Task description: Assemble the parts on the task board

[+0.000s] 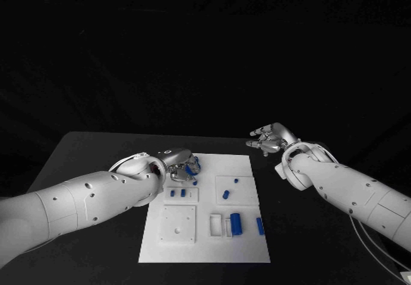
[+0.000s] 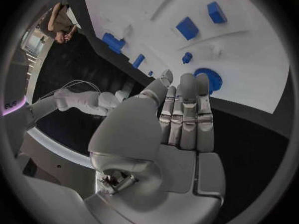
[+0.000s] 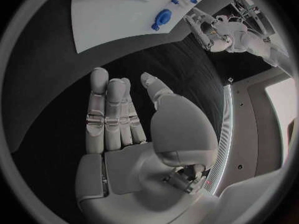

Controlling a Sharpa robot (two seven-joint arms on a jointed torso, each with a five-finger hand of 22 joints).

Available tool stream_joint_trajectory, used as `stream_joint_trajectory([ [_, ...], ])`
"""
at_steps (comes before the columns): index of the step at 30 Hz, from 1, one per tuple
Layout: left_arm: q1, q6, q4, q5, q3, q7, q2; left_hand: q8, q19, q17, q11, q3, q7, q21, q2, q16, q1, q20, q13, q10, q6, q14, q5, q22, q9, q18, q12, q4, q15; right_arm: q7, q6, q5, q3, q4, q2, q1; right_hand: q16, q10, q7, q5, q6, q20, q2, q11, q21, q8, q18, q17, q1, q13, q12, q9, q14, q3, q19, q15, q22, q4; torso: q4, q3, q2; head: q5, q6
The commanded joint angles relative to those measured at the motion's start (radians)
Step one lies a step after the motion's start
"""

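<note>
Left silver hand [image 1: 182,168] open, fingers apart over round blue plastic part [image 2: 208,78] at white task board's [image 1: 205,252] 11 o'clock; right silver hand [image 1: 271,139] open, empty. Part likely light, rigid, slippery: pinch rim.

Head view: high camera facing down and forward over the counter [image 1: 103,148], taking in the whole task board [image 1: 205,237] and both arms from a distance. Left wrist view: fisheye close behind the left hand [image 2: 181,129], facing along its fingers [image 2: 187,99] onto the board's surface close below. Right wrist view: fisheye behind the right hand [image 3: 134,129], off the board over the counter. All three views share the task board.
</note>
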Motion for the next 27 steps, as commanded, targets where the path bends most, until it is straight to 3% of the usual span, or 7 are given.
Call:
stream_joint_trajectory([
  [1, -0.004, 0.018, -0.017, -0.077, -0.001, 0.006, 0.013, -0.004, 0.003, -0.006, 0.008, 0.001, 0.002, 0.005, -0.009, 0.009, 0.005, 0.01, -0.001, -0.029, -0.008, -0.005, -0.003, 0.02, -0.001, 0.018, -0.003, 0.011, 0.004, 0.035, -0.032, 0.03, 0.0, 0.005, 0.002, 0.0, 0.004, 0.003, 0.002, 0.004, -0.012, -0.005, -0.003, -0.003, -0.006, -0.001, 0.001, -0.002, -0.006, -0.006, -0.002, 0.0, -0.008, 0.008, 0.033, -0.002, -0.001, -0.001, -0.0007, -0.0006, 0.001, -0.002, 0.003],
  [8, -0.014, 0.022, -0.046, -0.101, -0.003, 0.007, 0.033, -0.004, 0.008, -0.021, 0.004, 0.006, 0.002, 0.022, -0.014, 0.035, 0.021, 0.008, -0.001, -0.034, -0.019, 0.0, 0.01, 0.023, -0.003, 0.023, -0.004, 0.027, -0.002, 0.038, -0.034, 0.037, 0.0, 0.008, 0.004, 0.0, 0.005, 0.001, 0.003, 0.007, -0.018, -0.005, -0.003, -0.002, -0.006, -0.001, 0.001, -0.004, -0.007, -0.011, -0.001, -0.001, -0.009, 0.009, 0.033, -0.002, -0.002, -0.002, -0.0011, -0.0022, 0.0, -0.002, 0.002],
  [16, -0.024, 0.036, -0.077, -0.113, -0.004, 0.008, 0.052, -0.005, 0.003, -0.023, -0.005, 0.039, 0.0, 0.068, -0.014, 0.068, 0.012, -0.004, -0.001, -0.024, -0.011, 0.01, 0.013, 0.024, -0.005, 0.016, -0.004, 0.023, -0.013, 0.038, -0.032, 0.039, 0.0, 0.01, 0.007, 0.0, 0.006, -0.001, 0.003, 0.014, -0.016, -0.005, -0.003, -0.002, -0.007, -0.001, 0.001, -0.007, -0.008, -0.017, 0.001, 0.0, -0.009, 0.014, 0.033, -0.002, -0.003, -0.005, -0.0022, -0.0017, 0.001, -0.003, 0.003],
  [21, -0.028, 0.036, -0.089, -0.115, -0.004, 0.012, 0.057, -0.005, -0.003, -0.021, -0.009, 0.059, -0.001, 0.1, -0.015, 0.094, 0.003, -0.004, -0.001, 0.005, -0.014, 0.01, 0.013, 0.024, -0.005, 0.019, -0.005, 0.022, -0.012, 0.036, -0.03, 0.04, 0.0, 0.012, 0.006, 0.0, 0.007, -0.001, 0.003, 0.016, -0.018, -0.005, -0.003, -0.002, -0.007, -0.001, 0.001, -0.007, -0.01, -0.019, 0.002, -0.001, -0.009, 0.015, 0.033, -0.002, -0.003, -0.006, 0.0002, -0.0019, 0.0, -0.006, 0.0],
  [27, -0.032, 0.031, -0.108, -0.121, -0.004, 0.011, 0.066, -0.004, -0.014, -0.023, -0.015, 0.09, -0.002, 0.145, -0.021, 0.115, -0.003, -0.009, -0.001, 0.027, -0.02, 0.012, 0.016, 0.023, -0.005, 0.019, -0.004, 0.015, -0.017, 0.036, -0.03, 0.04, 0.0, 0.017, 0.008, 0.0, 0.008, -0.002, 0.003, 0.019, -0.017, -0.005, -0.003, -0.002, -0.007, -0.001, 0.001, -0.008, -0.01, -0.021, 0.003, -0.001, -0.01, 0.017, 0.033, -0.002, -0.004, -0.007, -0.0027, -0.0017, 0.002, -0.008, -0.001],
])
